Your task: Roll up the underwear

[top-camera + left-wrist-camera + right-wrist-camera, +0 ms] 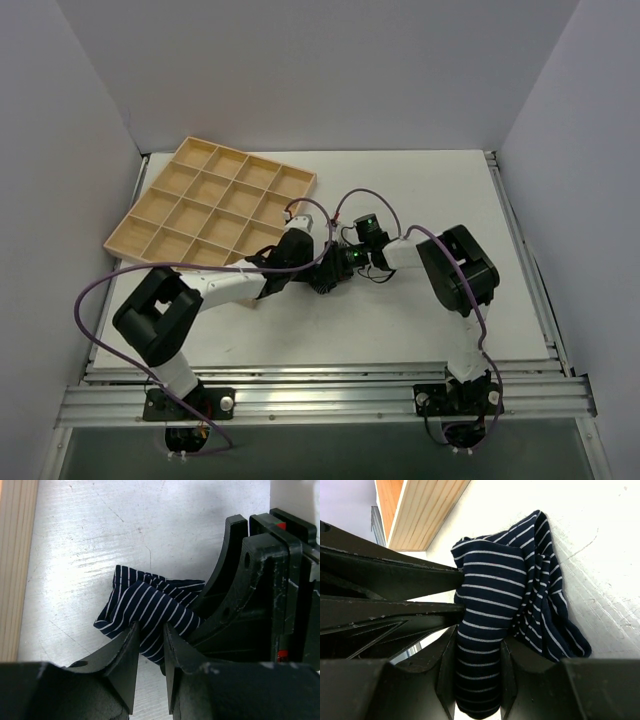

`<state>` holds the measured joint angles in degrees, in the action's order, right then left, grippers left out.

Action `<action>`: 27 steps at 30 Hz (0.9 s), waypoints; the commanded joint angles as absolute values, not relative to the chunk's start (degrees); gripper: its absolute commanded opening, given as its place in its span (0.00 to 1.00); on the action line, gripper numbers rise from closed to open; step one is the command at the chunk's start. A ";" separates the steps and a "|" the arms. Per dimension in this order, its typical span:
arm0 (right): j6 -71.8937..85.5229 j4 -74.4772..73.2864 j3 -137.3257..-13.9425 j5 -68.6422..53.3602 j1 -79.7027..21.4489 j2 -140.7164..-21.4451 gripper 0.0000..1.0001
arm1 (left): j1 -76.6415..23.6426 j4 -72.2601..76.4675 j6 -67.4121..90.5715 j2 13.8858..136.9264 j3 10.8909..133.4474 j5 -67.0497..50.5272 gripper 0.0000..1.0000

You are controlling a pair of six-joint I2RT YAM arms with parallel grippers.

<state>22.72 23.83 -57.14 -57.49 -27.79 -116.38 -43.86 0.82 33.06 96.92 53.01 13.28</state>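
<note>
Navy white-striped underwear [150, 605] bunched on the white table [100, 530], near the wooden tray [215, 205], the jaws of the left gripper [151, 629] part open at the cloth, one fold clamped by the right gripper [479, 647], grippers met close together.

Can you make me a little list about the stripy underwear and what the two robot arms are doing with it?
garment: underwear, dark blue with thin white stripes, bunched up
where: on the white table, near the wooden tray
left jaws: part open, right by the cloth
right jaws: closed on a fold, right next to the left ones
rolled yet: no, a loose bundle, not a neat roll
</note>
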 commanded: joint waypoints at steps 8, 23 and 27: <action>18.63 12.30 -53.53 -43.42 -29.00 -115.14 0.36 | -44.30 -7.56 33.13 105.11 59.15 11.51 0.33; 22.94 16.78 -47.82 -35.07 -28.74 -105.91 0.44 | -45.35 -5.36 34.63 108.81 57.22 10.20 0.31; 23.38 18.98 -46.32 -33.93 -28.74 -106.17 0.23 | -45.70 -5.18 34.19 108.11 57.57 10.28 0.31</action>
